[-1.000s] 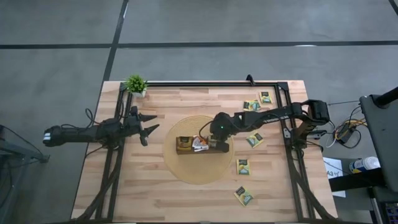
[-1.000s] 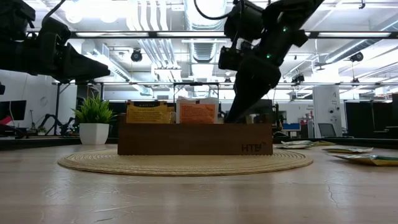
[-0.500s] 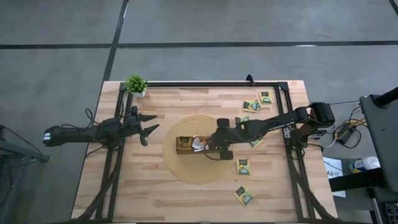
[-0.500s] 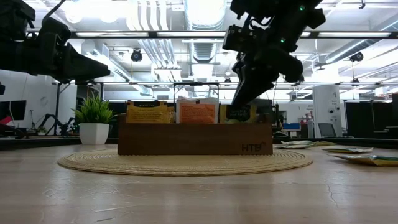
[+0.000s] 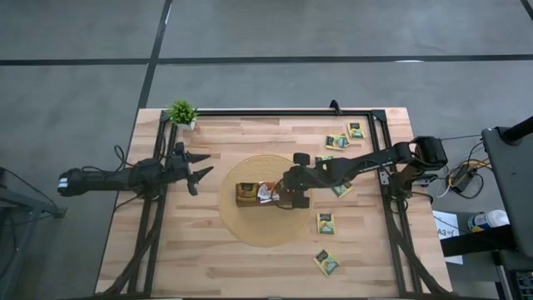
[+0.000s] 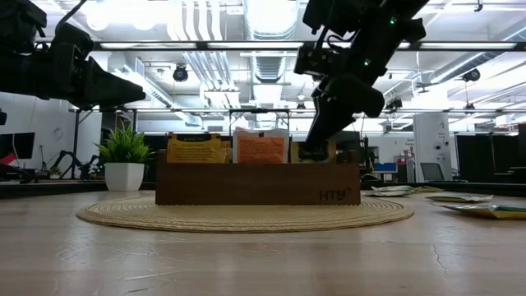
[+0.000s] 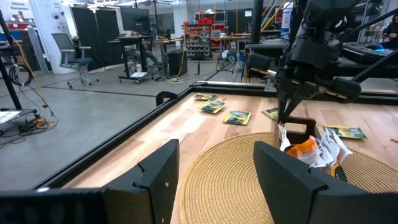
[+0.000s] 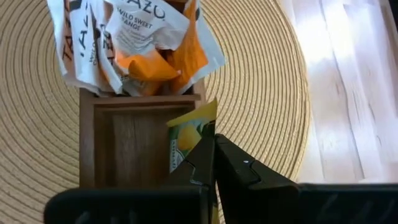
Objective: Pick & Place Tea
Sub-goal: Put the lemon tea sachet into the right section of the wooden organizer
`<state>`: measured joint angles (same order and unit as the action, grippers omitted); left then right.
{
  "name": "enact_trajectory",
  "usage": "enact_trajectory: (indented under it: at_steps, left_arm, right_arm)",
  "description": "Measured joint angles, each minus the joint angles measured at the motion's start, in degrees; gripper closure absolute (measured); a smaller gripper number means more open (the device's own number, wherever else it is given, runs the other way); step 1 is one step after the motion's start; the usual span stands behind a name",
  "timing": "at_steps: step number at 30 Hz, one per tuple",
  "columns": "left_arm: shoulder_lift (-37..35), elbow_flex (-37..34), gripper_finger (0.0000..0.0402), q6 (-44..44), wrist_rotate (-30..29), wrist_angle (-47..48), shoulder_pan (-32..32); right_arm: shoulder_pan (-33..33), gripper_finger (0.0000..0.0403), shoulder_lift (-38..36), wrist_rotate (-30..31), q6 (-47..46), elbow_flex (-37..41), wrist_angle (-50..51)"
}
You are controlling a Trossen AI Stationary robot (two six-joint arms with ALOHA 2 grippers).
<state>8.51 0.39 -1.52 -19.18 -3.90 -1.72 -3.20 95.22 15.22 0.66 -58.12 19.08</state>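
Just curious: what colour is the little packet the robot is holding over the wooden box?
Yellow-green, with a lemon picture; clearest in the right wrist view.

A wooden tray (image 5: 268, 194) sat on a round mat (image 5: 241, 218) mid-table, sachets (image 8: 134, 43) apparently filling its middle compartment, loose sachets (image 5: 326, 222) to its right, a potted plant (image 5: 181, 112) at the far-left corner.

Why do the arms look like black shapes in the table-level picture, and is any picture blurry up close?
Low view: bright ceiling lights behind backlight the scene, so the right tool and the wooden tray read dark, nearly as silhouettes. Left wrist view: the left tool's near fingers look soft, while the sachets on the table farther off are sharper. Right wrist view: the held sachet is evenly lit.
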Motion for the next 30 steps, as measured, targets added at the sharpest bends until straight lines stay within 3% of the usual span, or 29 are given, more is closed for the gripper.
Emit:
enact_trajectory:
  at_steps: [10,22,30]
  left_arm:
    - [0.00,-0.01,0.0199,0.00,0.00,-0.02,-0.04]
    - [0.00,-0.01,0.0199,0.00,0.00,-0.02,-0.03]
    - [0.00,-0.01,0.0199,0.00,0.00,-0.02,-0.02]
  right_arm:
    - [0.46,0.0379,0.00,1.26,-0.55,0.03,-0.59]
    - [0.48,0.0255,-0.24,4.31,-1.78,-0.57,-0.61]
    - [0.48,0.0215,-1.97,4.33,-2.57,-0.67,1.90]
